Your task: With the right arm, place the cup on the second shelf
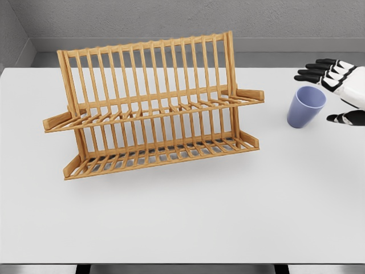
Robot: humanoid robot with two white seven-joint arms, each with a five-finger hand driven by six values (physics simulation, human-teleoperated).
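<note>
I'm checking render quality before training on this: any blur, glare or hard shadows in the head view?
Head view: sharp throughout, no blur or glare; lighting is soft and even; the rack throws only a faint, diffuse shadow on the white table; the cup shows mild shading inside its rim; the right hand is cut by the frame edge, fingers spread.

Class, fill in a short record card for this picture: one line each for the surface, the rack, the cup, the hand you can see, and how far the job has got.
surface: white table
rack: two-tier wooden slatted dish rack, both shelves bare
cup: light purple plastic cup, upright on the table, right of the rack
right hand: white and black five-finger hand, fingers spread beside the cup, no grasp
left hand: not in view
progress: cup not yet lifted
</note>
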